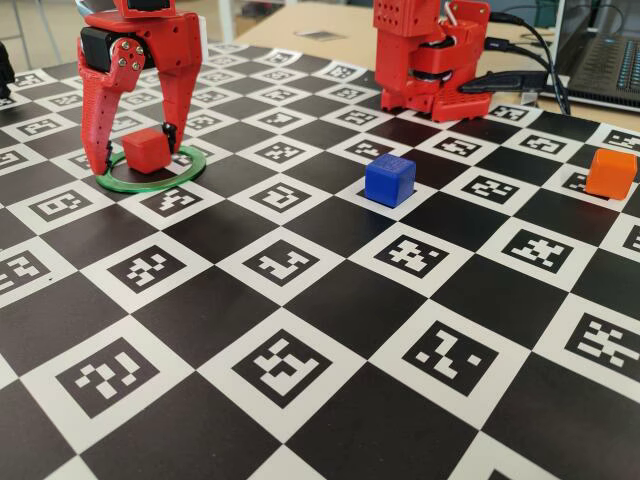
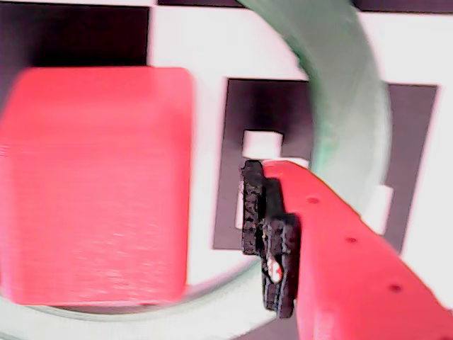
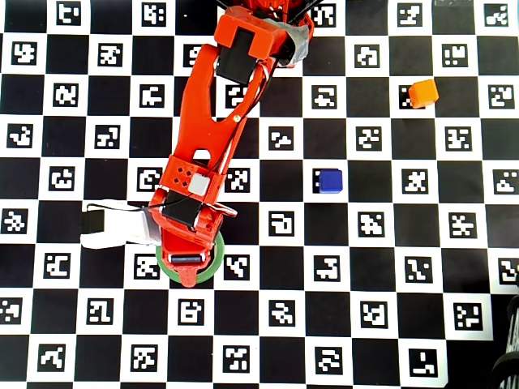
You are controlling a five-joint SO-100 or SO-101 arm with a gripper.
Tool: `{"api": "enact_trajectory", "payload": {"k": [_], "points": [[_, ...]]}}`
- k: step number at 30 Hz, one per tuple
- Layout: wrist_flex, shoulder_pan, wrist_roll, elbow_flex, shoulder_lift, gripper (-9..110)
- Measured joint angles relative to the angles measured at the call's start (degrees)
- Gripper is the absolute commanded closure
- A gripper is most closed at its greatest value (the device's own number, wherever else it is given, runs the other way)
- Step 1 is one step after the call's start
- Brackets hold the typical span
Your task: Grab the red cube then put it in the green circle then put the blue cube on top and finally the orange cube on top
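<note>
The red cube (image 1: 147, 150) sits inside the green circle (image 1: 190, 165) at the far left of the fixed view. My gripper (image 1: 138, 160) stands open astride it, one finger on each side. In the wrist view the red cube (image 2: 95, 184) fills the left half, and a bare gap separates it from the black pad (image 2: 265, 227) of the one finger that shows. The green circle (image 2: 354, 106) curves round them. From overhead the arm hides the red cube, and only the green circle (image 3: 215, 259) shows. The blue cube (image 1: 389, 180) (image 3: 328, 180) and orange cube (image 1: 610, 172) (image 3: 422, 93) stand apart on the right.
The board (image 1: 300, 330) is a black-and-white checker of printed markers. The arm's red base (image 1: 430, 60) stands at the back centre with cables, and a laptop (image 1: 610, 55) lies at the back right. A white camera mount (image 3: 113, 227) sticks out beside the wrist.
</note>
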Motion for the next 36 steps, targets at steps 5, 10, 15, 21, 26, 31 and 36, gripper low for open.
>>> {"api": "enact_trajectory", "payload": {"k": [5, 10, 15, 21, 26, 31, 36], "points": [[5.2, 0.4, 1.1, -4.4, 0.9, 60], [11.1, 1.1, 2.9, -9.2, 6.4, 60], [17.1, 1.2, 6.4, -10.4, 14.0, 60], [21.5, 1.2, 11.9, -7.9, 22.9, 61], [24.6, -0.7, 15.7, -4.5, 28.6, 61], [25.8, -4.3, 19.2, -0.4, 33.7, 58], [27.0, -9.1, 21.2, 4.1, 38.0, 56]]}}
